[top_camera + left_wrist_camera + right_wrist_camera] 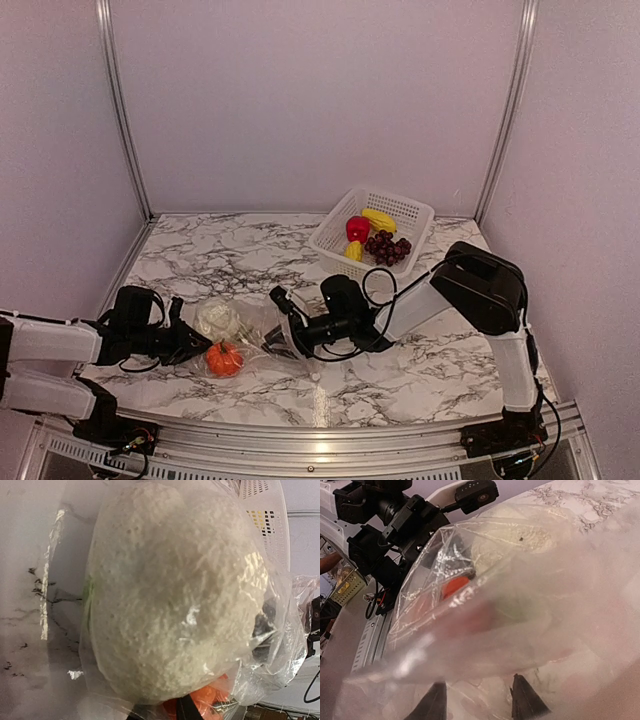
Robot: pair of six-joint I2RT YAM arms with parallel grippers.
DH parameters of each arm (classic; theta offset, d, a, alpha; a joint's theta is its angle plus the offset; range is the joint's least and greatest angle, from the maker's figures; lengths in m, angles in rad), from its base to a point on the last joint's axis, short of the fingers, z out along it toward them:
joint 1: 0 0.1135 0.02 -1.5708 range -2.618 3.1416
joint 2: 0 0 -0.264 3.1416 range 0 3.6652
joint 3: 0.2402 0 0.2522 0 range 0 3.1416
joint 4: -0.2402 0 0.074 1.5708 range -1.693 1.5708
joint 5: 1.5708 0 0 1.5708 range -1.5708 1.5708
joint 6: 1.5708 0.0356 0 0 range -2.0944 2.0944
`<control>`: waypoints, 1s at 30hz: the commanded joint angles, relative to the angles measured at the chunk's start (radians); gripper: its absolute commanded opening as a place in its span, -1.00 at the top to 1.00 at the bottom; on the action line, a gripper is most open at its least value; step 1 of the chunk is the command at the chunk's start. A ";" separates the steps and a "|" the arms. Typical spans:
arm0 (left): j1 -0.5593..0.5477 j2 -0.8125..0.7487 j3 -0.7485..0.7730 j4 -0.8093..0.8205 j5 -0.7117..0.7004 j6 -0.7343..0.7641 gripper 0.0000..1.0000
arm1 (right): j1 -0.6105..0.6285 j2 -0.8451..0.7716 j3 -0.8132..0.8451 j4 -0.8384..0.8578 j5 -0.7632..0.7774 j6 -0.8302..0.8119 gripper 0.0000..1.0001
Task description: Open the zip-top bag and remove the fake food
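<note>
From above, the bag (pixel 252 335) lies on the marble worktop (pixel 420 370) near its front edge, between the two hands. It holds the white piece (pixel 217 320) and, just in front of that, the orange piece (pixel 224 358). The left hand (pixel 200 342) meets the bag's left end and the right hand (pixel 278 338) meets its right end.

Only this view shows the basket (pixel 375 232) whole. It stands well apart at the back right and holds the apple (pixel 357 228), the grapes (pixel 387 247) and two yellow fruits (pixel 380 218).

The left wrist view is filled by the white piece (pixel 175 590) pressed against crinkled film, with a sliver of orange (pixel 210 700) below it and a corner of the basket (pixel 262 515) at the top right. The left hand's fingers are not clear here, but it is nearly clenched.

The right wrist view shows what the top view hides. The right hand (pixel 479 702) has its two dark fingertips (pixel 432 702) standing apart, released, with the bag (pixel 520 595) bulging just beyond them. Through the film the orange piece (pixel 455 586) and the white piece (pixel 515 537) show faintly. Whether the film touches the tips I cannot tell.
</note>
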 commanded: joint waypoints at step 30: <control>-0.228 0.526 0.202 0.635 -0.033 -0.234 1.00 | 0.060 0.031 0.145 -0.264 0.146 -0.172 -0.77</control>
